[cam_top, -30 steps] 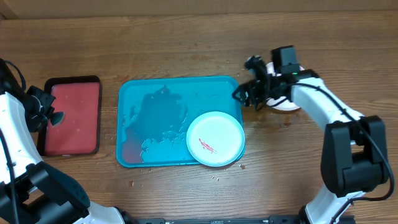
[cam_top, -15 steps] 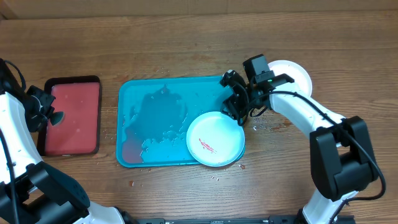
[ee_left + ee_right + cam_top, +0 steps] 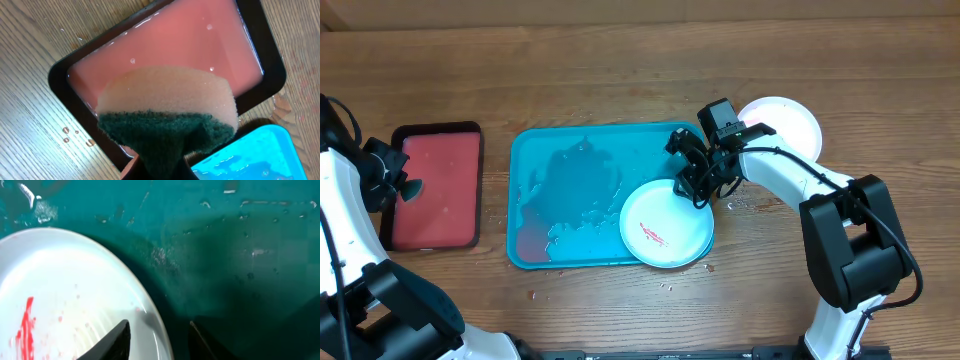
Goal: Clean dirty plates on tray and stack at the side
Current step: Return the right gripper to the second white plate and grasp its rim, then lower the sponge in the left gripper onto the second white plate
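A pale plate with red smears (image 3: 666, 222) lies at the right front corner of the turquoise tray (image 3: 560, 200). My right gripper (image 3: 698, 187) is open at the plate's far right rim. In the right wrist view its fingers (image 3: 159, 336) straddle the plate's rim (image 3: 75, 290), one over the plate, one over the tray (image 3: 240, 255). A clean white plate (image 3: 786, 122) lies on the table right of the tray. My left gripper (image 3: 162, 167) is shut on a sponge (image 3: 167, 107), tan with a green scrub side, above the red tray (image 3: 165, 45).
The small dark-rimmed red tray (image 3: 438, 186) holds pinkish liquid, left of the turquoise tray. The turquoise tray's floor is wet, with a reddish puddle at its front left corner (image 3: 530, 243). Water drops lie on the wooden table (image 3: 620, 60) round both trays.
My right gripper has moved left and forward from the white plate on the table to the rim of the smeared plate on the tray. The left arm has not moved.
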